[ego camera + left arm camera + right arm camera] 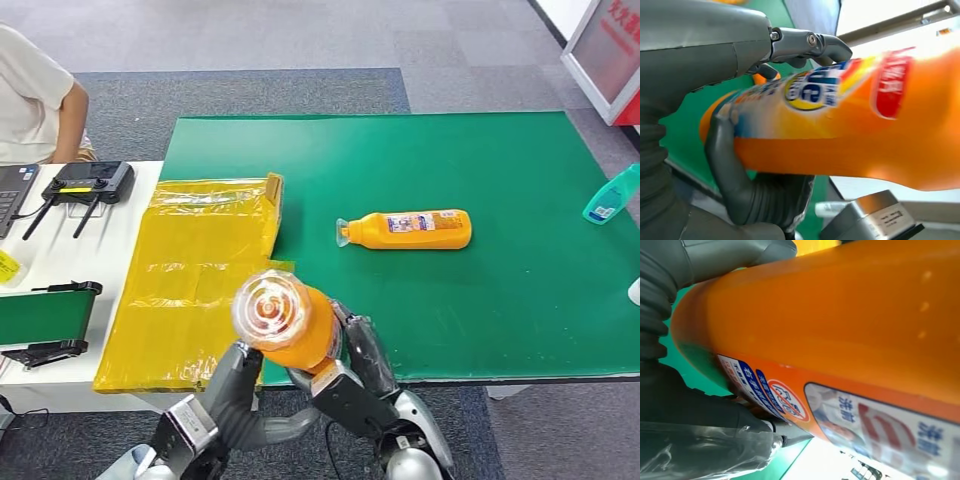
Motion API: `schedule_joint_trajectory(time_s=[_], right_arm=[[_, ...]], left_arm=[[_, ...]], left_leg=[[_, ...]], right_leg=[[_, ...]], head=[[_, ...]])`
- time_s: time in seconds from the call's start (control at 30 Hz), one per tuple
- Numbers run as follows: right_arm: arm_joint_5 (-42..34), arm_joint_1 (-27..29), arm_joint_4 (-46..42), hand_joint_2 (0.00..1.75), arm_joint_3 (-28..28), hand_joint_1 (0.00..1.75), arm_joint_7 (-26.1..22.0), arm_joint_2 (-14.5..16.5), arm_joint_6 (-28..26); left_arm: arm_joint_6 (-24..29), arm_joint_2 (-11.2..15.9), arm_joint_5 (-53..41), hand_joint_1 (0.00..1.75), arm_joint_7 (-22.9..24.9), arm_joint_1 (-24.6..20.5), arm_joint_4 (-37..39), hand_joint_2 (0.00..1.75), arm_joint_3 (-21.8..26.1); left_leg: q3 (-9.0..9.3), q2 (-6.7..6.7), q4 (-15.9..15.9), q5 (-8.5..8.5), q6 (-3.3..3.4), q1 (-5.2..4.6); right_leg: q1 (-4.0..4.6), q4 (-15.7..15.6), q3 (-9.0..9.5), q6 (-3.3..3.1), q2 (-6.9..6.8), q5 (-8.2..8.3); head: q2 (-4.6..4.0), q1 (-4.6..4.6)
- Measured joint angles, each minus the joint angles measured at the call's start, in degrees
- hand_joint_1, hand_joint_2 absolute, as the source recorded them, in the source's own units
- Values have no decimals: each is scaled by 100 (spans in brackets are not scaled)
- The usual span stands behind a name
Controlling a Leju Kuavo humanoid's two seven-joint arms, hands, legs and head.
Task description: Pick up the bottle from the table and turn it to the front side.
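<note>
**Both hands on orange bottle, lifted at table's near edge**

Orange plastic bottle with clear cap point(290, 322) is off the table, held at about 6 o'clock in the head view, above the near edge of the green rectangular table mat point(483, 300). Cap end points toward the camera; body runs back and to the right. Left hand point(234, 390) grips it from below-left, dark fingers curled around near the base end. Right hand point(358, 355) holds the body from the right, fingers wrapped on it. Left wrist view: thumb point(734, 185) under the bottle, fingers point(810, 45) over it, colourful label facing the camera, blurred. Right wrist view: orange side with blue-white printed label, some of the text readable.

Second orange plastic bottle point(411, 229) lies on its side on the mat at about 1 o'clock from the held one, cap to the left. Yellow plastic bag point(196, 280) flat at 10 o'clock, overlapping the mat's left edge. Teal spray bottle point(611, 196) at 3 o'clock at the mat's right edge. Black controller with antennas point(87, 185) at 10 o'clock on the white table; person in white shirt point(30, 90) beyond it.
</note>
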Motion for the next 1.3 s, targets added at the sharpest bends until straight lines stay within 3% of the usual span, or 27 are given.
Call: schedule_joint_trajectory(time_s=[0.47,1.3], right_arm=[[173,125,234,175,14,175,26,105,-175],[482,103,251,175,81,175,5,134,-293]], left_arm=[[290,-23,-550,0,25,22,-297,175,9],[154,-158,-230,0,213,1,-96,175,243]], left_leg=[[0,0,0,0,0,0],[0,0,0,0,0,0]], right_leg=[[0,0,0,0,0,0],[0,0,-2,-1,0,-1]], head=[[0,-1],[0,-1]])
